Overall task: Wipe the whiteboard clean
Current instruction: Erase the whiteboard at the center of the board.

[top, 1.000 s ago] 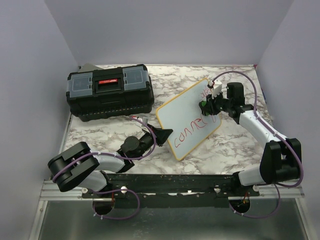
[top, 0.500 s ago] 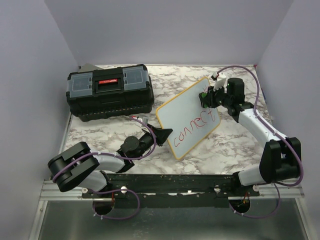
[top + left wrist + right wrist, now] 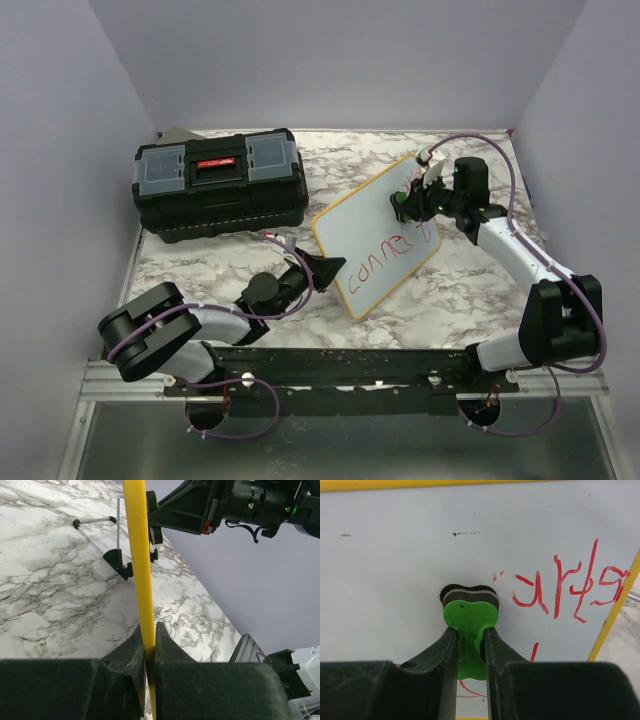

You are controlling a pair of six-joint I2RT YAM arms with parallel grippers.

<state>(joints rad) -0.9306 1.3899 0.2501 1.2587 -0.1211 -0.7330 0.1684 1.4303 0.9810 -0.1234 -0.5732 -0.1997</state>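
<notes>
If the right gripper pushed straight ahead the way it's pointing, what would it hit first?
The whiteboard: the right gripper points at its white face, and the green eraser it holds seems to touch it.

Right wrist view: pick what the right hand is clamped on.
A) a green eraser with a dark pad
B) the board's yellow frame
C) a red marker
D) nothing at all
A: the right hand is shut on the green eraser, whose dark pad sits against the whiteboard beside the red writing.
</notes>
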